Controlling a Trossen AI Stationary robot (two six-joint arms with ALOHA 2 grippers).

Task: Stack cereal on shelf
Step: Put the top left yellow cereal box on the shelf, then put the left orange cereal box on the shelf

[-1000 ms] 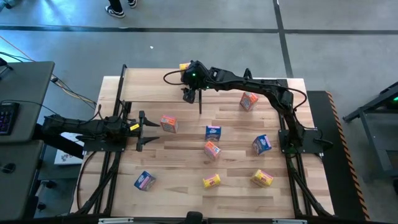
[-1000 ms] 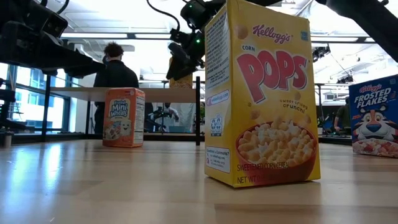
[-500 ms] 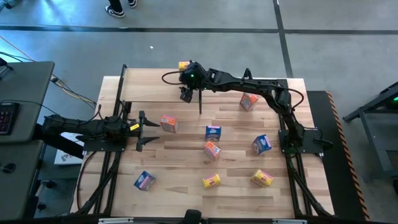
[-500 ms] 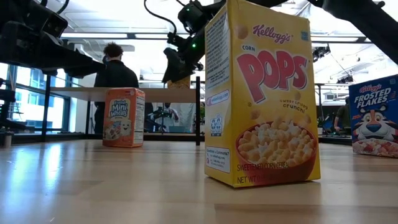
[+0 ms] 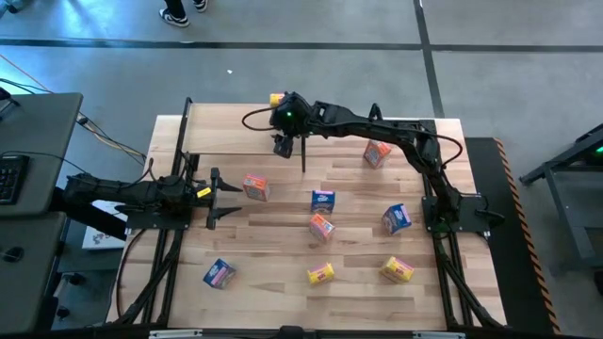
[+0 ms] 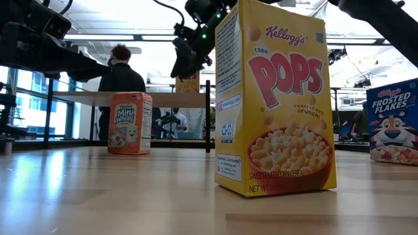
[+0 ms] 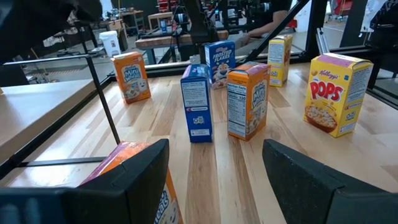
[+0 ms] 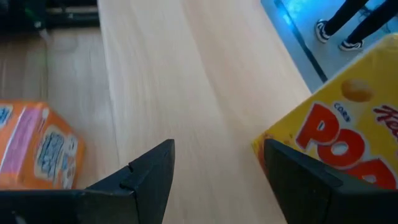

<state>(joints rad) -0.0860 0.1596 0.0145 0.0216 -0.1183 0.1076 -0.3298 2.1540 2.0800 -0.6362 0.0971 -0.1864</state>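
Note:
The shelf [image 5: 226,137] runs along the table's far side. One yellow cereal box [image 5: 278,98] stands upright on it, also seen in the low view [image 6: 188,83] and the right wrist view [image 8: 336,130]. My right gripper [image 6: 185,64] hangs open just above and beside that box, over the shelf board [image 8: 205,74], with nothing between its fingers. Several more cereal boxes, blue, orange and yellow, stand on the tabletop. My left gripper [image 5: 224,198] waits open at the table's left, just short of an orange box [image 5: 254,186].
A yellow box [image 6: 274,98] stands close to the table's near edge, a blue one [image 5: 219,273] at the near left, another orange one [image 5: 377,153] past the shelf's right end. A black shelf post [image 5: 303,155] rises right beside my right gripper. A person shows in the room behind.
My right gripper has hardly moved from its place just above the yellow box, staying open. The box stands still on the shelf.

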